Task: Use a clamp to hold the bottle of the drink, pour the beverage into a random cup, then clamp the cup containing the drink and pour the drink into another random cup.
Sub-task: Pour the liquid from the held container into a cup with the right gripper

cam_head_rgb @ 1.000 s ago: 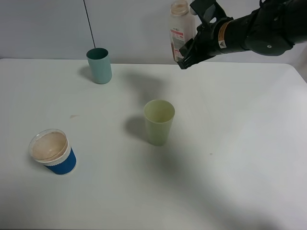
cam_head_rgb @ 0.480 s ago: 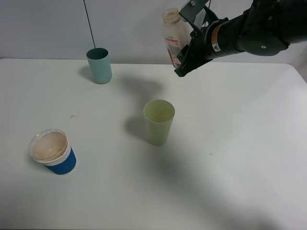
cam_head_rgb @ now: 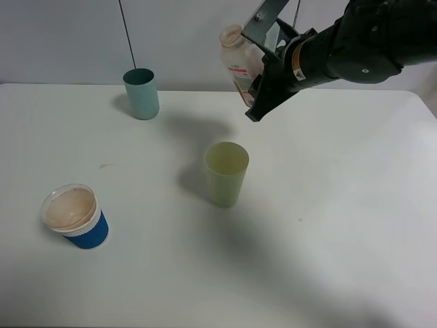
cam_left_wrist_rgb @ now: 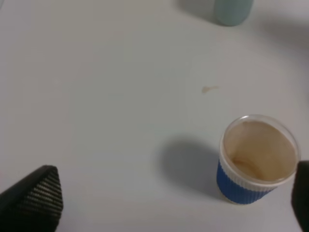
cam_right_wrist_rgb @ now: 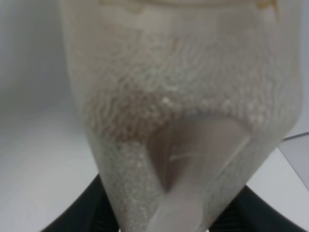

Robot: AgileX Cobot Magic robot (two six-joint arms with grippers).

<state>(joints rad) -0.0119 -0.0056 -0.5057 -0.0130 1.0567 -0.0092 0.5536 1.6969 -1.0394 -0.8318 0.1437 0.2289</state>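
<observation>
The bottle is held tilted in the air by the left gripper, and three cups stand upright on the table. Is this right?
Not quite. It is the right gripper that holds the bottle tilted in the air, not the left one; the exterior high view shows this. The rest is correct.

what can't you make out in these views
Exterior high view: the contact between the right gripper and the bottle is hidden by the gripper's own body; the label is too small to read.
Right wrist view: the bottle fills the blurred frame, so its fill level is unclear.
Left wrist view: frame edges cut off the left gripper, showing only two finger tips, and most of the teal cup; the exterior high view misses that gripper entirely.
</observation>
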